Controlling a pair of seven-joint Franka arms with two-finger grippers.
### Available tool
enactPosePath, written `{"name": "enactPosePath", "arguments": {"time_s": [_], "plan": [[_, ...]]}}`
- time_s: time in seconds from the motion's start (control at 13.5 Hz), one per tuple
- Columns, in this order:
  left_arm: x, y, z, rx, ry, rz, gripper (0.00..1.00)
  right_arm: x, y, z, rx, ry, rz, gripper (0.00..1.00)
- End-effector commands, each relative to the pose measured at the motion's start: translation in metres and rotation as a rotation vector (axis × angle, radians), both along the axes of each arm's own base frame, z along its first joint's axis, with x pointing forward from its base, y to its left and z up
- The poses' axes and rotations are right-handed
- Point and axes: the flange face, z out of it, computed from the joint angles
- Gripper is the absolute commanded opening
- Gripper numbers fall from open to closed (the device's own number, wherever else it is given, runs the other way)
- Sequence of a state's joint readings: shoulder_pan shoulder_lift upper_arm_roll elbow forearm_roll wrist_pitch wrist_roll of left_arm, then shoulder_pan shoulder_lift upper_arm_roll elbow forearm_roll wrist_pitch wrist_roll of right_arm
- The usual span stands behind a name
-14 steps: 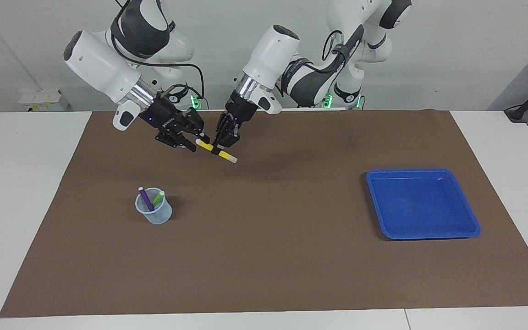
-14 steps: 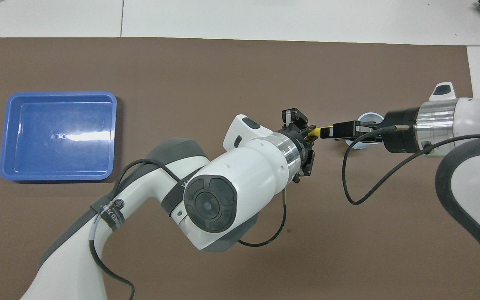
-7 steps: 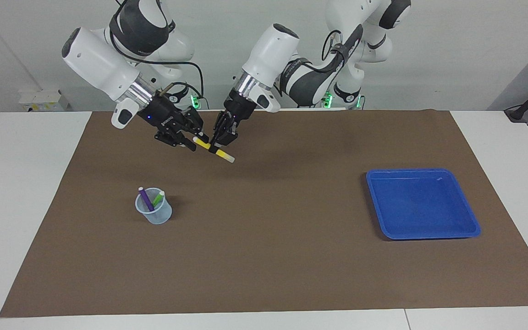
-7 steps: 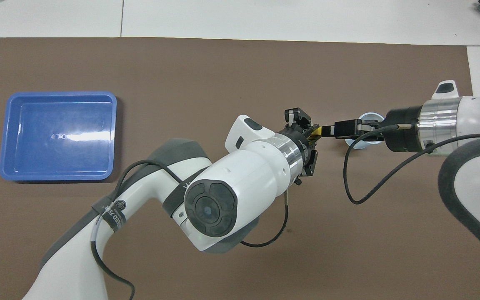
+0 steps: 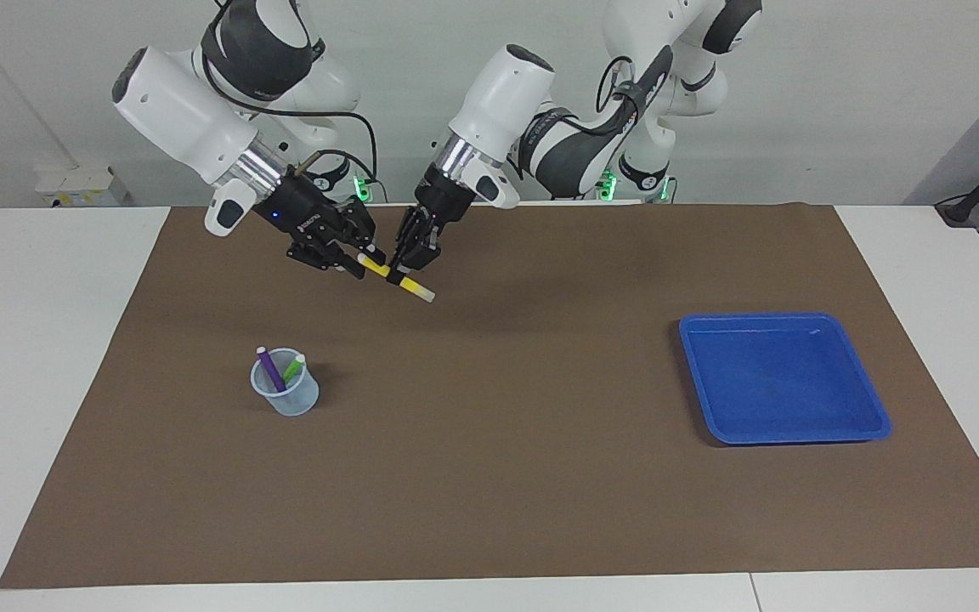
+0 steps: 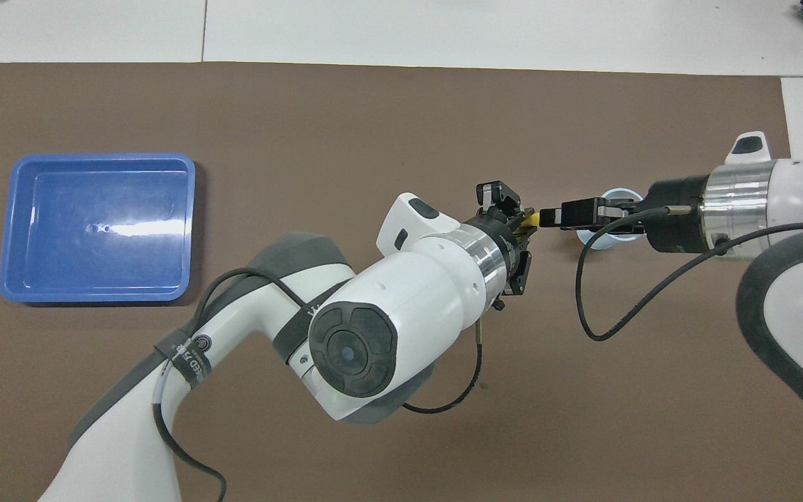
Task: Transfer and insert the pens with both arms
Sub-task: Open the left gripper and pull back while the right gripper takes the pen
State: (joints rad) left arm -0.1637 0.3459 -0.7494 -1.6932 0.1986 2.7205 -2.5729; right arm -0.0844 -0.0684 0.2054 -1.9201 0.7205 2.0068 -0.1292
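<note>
Holding: you see L gripper (image 5: 405,270) clamped on yellow pen (image 5: 398,278), up over worktop (image 5: 540,510).
R gripper (image 5: 368,258): at pen's end; can't tell grip.
Cup (image 5: 287,393): purple pen (image 5: 269,368) + green pen (image 5: 294,367).

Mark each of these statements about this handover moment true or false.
1. The yellow pen is held in the air by the left pincer. True.
2. The blue tray holds a pen. False: it holds none.
3. The purple pen and green pen stand in the cup. True.
4. The right pincer is down at the cup. False: it is up at the yellow pen's end.
</note>
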Motion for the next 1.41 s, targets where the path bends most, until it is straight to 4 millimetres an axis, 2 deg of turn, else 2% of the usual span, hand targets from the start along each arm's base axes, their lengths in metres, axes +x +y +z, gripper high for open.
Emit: {"name": "enactPosePath", "arguments": {"time_s": [0.0,0.15,0.3,0.67,0.74,0.81,0.89,0.96,1.11,1.18,1.26,1.33], "plan": [[-0.003,-0.001,-0.003,-0.008,-0.017,0.013,0.0,0.0,-0.003,0.004,-0.007,0.015,-0.005,0.31],[-0.002,0.0,-0.001,-0.019,-0.023,0.015,0.0,0.0,-0.003,0.004,-0.008,0.012,-0.003,0.23],[-0.002,0.0,-0.001,-0.019,-0.025,0.015,0.0,0.0,-0.003,0.004,-0.009,0.008,0.004,0.02],[-0.002,0.0,-0.001,-0.018,-0.024,0.015,0.0,0.001,-0.004,0.005,-0.011,0.006,0.003,0.0],[-0.002,0.0,-0.001,-0.016,-0.024,0.013,0.08,0.002,-0.005,0.007,-0.027,0.0,0.009,0.0],[-0.002,0.0,-0.002,-0.014,-0.023,0.013,0.4,0.003,-0.006,0.01,-0.041,-0.002,0.016,0.0],[-0.001,0.0,-0.001,-0.011,-0.022,0.014,0.62,0.003,-0.006,0.011,-0.042,-0.003,0.017,0.0],[0.001,0.003,-0.001,-0.009,-0.022,0.019,0.75,0.003,-0.006,0.011,-0.046,-0.003,0.019,0.0],[0.007,0.009,-0.001,-0.007,-0.021,0.033,0.75,0.002,-0.007,0.01,-0.063,-0.002,0.027,0.0],[0.017,0.019,0.0,-0.002,-0.022,0.052,0.75,0.003,-0.008,0.013,-0.077,-0.005,0.031,0.0],[0.029,0.033,0.001,0.008,-0.022,0.077,0.74,0.004,-0.015,0.014,-0.132,-0.015,0.041,0.0],[0.04,0.045,0.0,0.025,-0.018,0.095,0.73,0.006,-0.032,0.012,-0.196,-0.007,0.046,0.0]]}}
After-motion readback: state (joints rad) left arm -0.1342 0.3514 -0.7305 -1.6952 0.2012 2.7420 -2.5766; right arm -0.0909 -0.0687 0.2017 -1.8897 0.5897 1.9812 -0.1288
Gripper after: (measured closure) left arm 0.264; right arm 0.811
